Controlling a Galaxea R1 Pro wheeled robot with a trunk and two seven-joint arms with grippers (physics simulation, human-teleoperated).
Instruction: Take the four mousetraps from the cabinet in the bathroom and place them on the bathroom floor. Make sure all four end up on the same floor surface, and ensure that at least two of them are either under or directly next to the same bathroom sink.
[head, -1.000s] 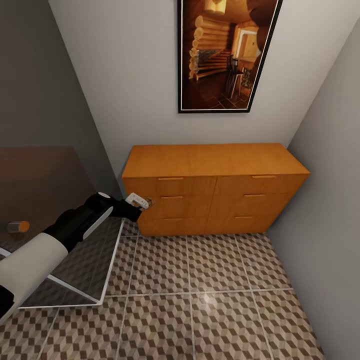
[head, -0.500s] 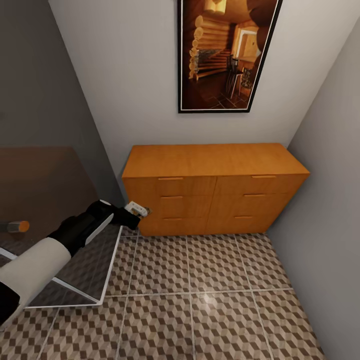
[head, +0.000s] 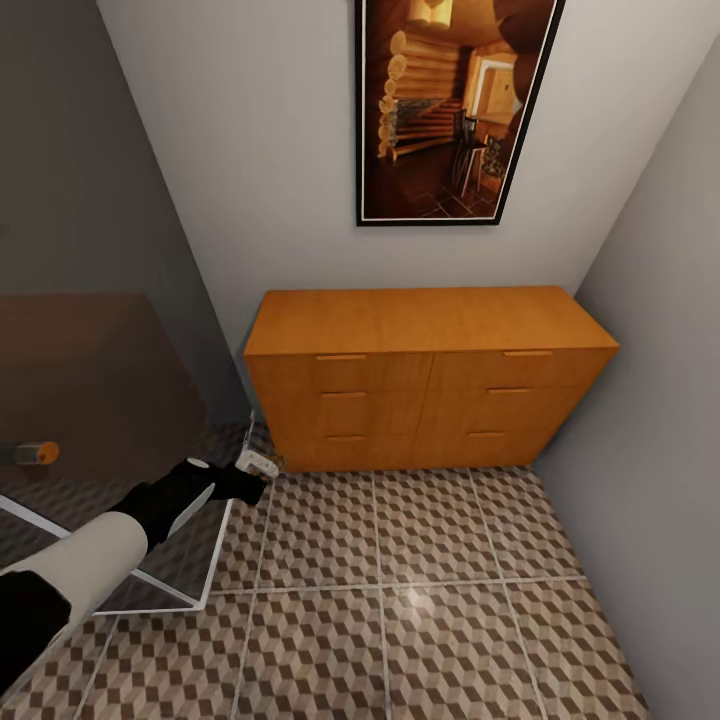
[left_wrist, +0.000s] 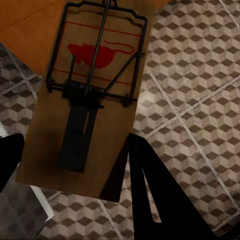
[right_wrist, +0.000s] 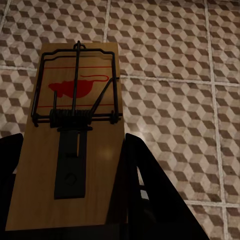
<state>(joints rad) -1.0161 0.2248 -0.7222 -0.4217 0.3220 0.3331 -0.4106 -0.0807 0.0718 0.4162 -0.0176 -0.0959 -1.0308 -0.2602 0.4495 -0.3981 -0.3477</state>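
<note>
While reaching low over the bathroom floor (head: 400, 560) at far left, left gripper (head: 262, 465) clamped on a mousetrap (left_wrist: 85, 100), board pinched between both fingers (left_wrist: 150, 190), just off the lower left corner of the cabinet (head: 430, 380). Drawer fronts all flush. Further right, right gripper (right_wrist: 70, 200) likewise closed on a second mousetrap (right_wrist: 75, 125), held flat above the cube-patterned tiles, red mouse print facing up.

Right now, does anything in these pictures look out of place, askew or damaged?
Nothing stands out. Each hand holds an intact mousetrap, left and right, above the tiled bathroom floor. The cabinet stands straight with all drawers closed.
</note>
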